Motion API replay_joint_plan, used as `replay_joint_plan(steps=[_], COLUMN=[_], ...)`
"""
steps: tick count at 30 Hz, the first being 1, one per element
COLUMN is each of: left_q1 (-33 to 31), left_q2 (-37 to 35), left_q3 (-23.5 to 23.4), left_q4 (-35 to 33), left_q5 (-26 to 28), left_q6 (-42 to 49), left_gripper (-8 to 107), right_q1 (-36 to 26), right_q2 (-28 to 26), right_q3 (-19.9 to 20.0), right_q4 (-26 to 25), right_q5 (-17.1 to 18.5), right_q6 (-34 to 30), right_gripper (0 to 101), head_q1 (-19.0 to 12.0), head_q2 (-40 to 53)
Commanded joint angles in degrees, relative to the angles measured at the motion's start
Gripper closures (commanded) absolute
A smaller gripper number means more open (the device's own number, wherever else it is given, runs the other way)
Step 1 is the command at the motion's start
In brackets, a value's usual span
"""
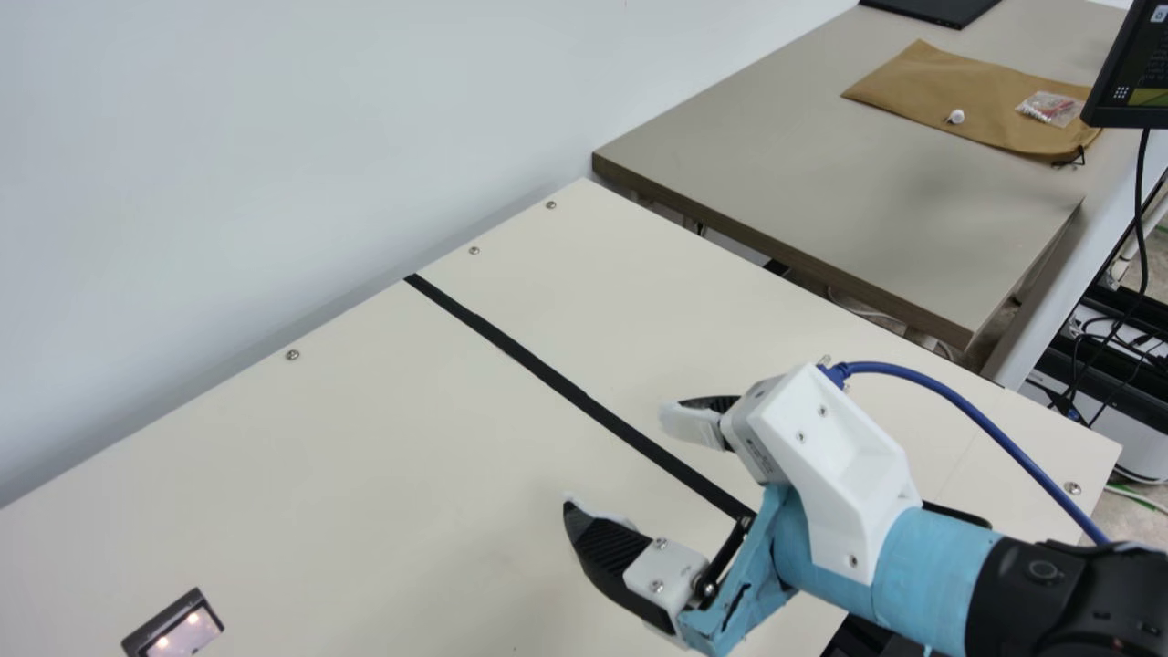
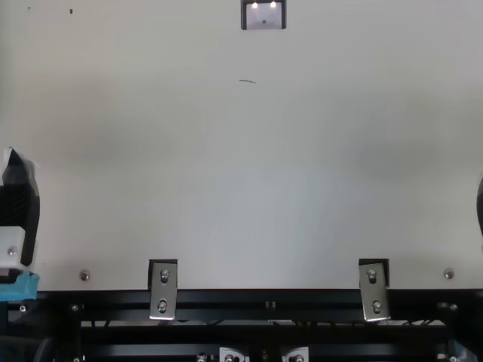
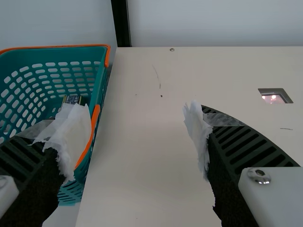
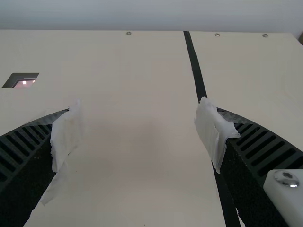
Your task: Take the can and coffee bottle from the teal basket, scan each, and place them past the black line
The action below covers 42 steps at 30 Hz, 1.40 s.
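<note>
Above the cream table [image 1: 319, 438], my right gripper [image 1: 619, 461], wrapped in light blue near the wrist, has its jaws spread wide, with bare tabletop visible through the gap. I see its two black ribbed fingers standing well apart, each tipped with ragged white tape; in the main view the straight black line [image 1: 584, 399] runs across the table between them.

Over at the other side, my left gripper [image 2: 19, 204] has its jaws wide open too. From its wrist camera, one taped black finger overlaps the teal plastic basket [image 3: 71, 53] with the orange rim and handles, while the opposite one hangs over the table just beyond the basket's side. I cannot tell whether the nearer finger touches the basket.

Down inside that basket, beyond the white-taped fingertip, I make out the top of a small dark item [image 3: 72, 99] with pale print. The finger and tape hide most of it, so I cannot say whether it is the can or the coffee bottle.

Set in the tabletop between my two arms is the dark-framed square scanner window [image 2: 264, 16], two small lights glowing in it, on the near side of the black line.
</note>
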Motion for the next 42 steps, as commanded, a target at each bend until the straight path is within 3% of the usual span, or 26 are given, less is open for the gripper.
replay_joint_plan(steps=[1, 5, 11, 18, 24, 30, 31, 34, 42], left_q1=[0.0, 0.0, 0.0, 0.0, 0.0, 0.0, 0.0, 0.0, 0.0], left_q2=[0.0, 0.0, 0.0, 0.0, 0.0, 0.0, 0.0, 0.0, 0.0], left_q3=[0.0, 0.0, 0.0, 0.0, 0.0, 0.0, 0.0, 0.0, 0.0], left_q4=[0.0, 0.0, 0.0, 0.0, 0.0, 0.0, 0.0, 0.0, 0.0], left_q5=[0.0, 0.0, 0.0, 0.0, 0.0, 0.0, 0.0, 0.0, 0.0], left_q6=[0.0, 0.0, 0.0, 0.0, 0.0, 0.0, 0.0, 0.0, 0.0], left_gripper=[9, 9, 9, 9, 9, 9, 9, 9, 9], right_q1=[0.0, -0.5, -0.92, -0.23, -2.03, -6.18, -4.86, -6.19, -6.02], right_q2=[-0.02, 0.44, 2.99, 6.37, 7.79, 6.87, 7.22, 6.8, 6.81], right_q3=[-0.09, -2.88, -13.48, -26.4, -33.55, -36.32, -36.07, -36.46, -35.61], right_q4=[-0.14, -0.28, -0.52, 4.45, 13.23, 21.15, 18.23, 21.04, 22.42], right_q5=[-0.08, -0.84, -0.01, 5.55, 11.73, 18.51, 15.89, 18.87, 19.04], right_q6=[0.09, 0.08, 0.12, 2.66, 8.36, 14.06, 12.84, 14.14, 15.15], right_gripper=[0, 0, 0, 0, 0, 0, 0, 0, 0], head_q1=[-2.13, -2.13, -2.13, -2.13, -2.13, -2.13, -2.13, -2.13, -2.13], head_q2=[-0.75, -0.75, -0.75, -0.75, -0.75, -0.75, -0.75, -0.75, -0.75])
